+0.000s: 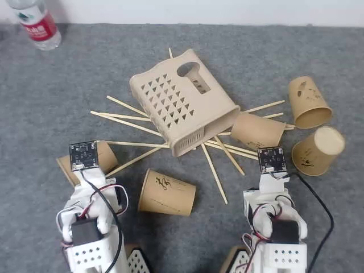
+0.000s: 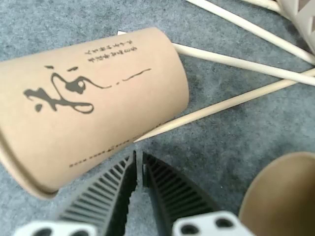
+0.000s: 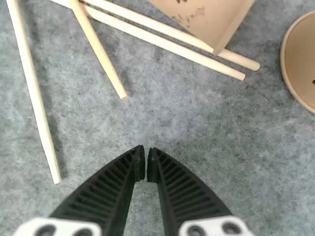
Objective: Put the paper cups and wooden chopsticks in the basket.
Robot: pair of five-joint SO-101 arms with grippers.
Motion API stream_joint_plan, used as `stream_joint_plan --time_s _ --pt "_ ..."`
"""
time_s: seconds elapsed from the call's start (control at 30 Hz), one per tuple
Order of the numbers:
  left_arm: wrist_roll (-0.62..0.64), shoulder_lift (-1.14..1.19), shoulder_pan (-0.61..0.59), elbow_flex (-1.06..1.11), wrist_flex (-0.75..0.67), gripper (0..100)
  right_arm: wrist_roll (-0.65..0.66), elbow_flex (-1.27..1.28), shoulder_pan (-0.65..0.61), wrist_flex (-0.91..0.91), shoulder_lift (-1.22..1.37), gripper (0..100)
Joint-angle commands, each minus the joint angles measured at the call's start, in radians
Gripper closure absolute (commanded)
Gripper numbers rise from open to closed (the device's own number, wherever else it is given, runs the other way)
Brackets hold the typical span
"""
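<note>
A beige perforated basket [image 1: 182,102] lies tipped on the grey carpet, with several wooden chopsticks [image 1: 215,165] fanned out beneath and around it. Five paper cups are scattered about: one [image 1: 166,192] on its side between the arms, one [image 1: 259,131] beside the basket, two [image 1: 309,102] [image 1: 318,151] at the right, and one [image 1: 106,156] by the left arm. My left gripper [image 2: 139,160] is shut and empty, its tips just short of that cup's [image 2: 93,98] side. My right gripper [image 3: 146,155] is shut and empty over bare carpet, near chopstick ends [image 3: 98,46].
A plastic water bottle [image 1: 38,25] lies at the far left corner. Another cup's edge [image 2: 280,196] sits close to the left gripper. A cup's round face [image 3: 300,59] lies beside the right gripper. A black cable [image 1: 324,210] trails from the right arm.
</note>
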Motion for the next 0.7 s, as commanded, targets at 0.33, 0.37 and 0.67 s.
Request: stream_joint_plan --time_s 0.33,0.37,0.67 --pt "0.009 -0.021 0.009 -0.007 -0.063 99 -0.012 0.015 0.004 -0.012 -0.007 95.9" --pt "0.009 -0.021 0.009 -0.007 -0.063 99 -0.014 0.015 0.004 -0.012 -0.007 95.9" --pt "0.003 -0.021 0.068 -0.007 -0.146 99 -0.015 0.017 0.004 -0.088 -0.007 95.8"
